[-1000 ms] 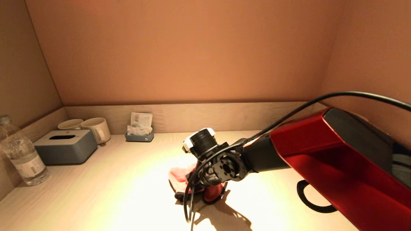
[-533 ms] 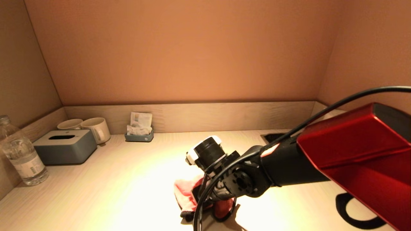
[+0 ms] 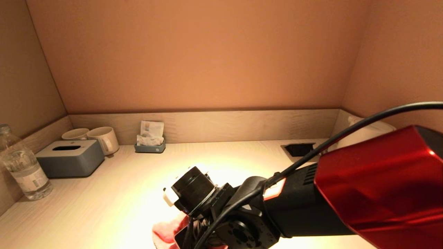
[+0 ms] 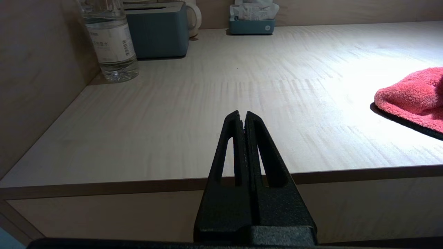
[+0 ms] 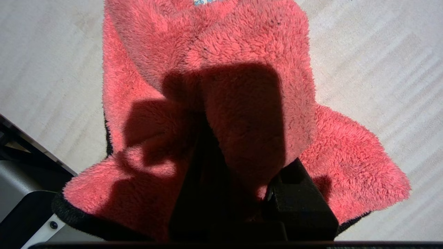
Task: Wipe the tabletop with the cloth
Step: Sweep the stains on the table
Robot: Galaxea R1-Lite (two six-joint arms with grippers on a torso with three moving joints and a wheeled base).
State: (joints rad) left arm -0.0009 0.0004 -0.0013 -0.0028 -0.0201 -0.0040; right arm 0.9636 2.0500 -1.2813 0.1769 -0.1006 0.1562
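The pink fluffy cloth (image 3: pixel 166 233) lies on the light wooden tabletop (image 3: pixel 114 193) near its front edge, mostly hidden under my right arm in the head view. In the right wrist view the cloth (image 5: pixel 221 52) fills the frame and my right gripper (image 5: pixel 238 166) is shut on a bunched fold of it, pressing it on the table. From the left wrist view the cloth (image 4: pixel 412 98) shows at the right. My left gripper (image 4: pixel 242 114) is shut and empty, parked just in front of the table's front edge.
At the back left stand a water bottle (image 3: pixel 24 166), a grey tissue box (image 3: pixel 71 157), two cups (image 3: pixel 104 138) and a small tray of sachets (image 3: pixel 150 141). A dark cutout (image 3: pixel 299 148) is at the back right. Walls close three sides.
My right arm has pulled the cloth toward the front edge of the table and a little to the left. The left gripper's earlier state is not shown.
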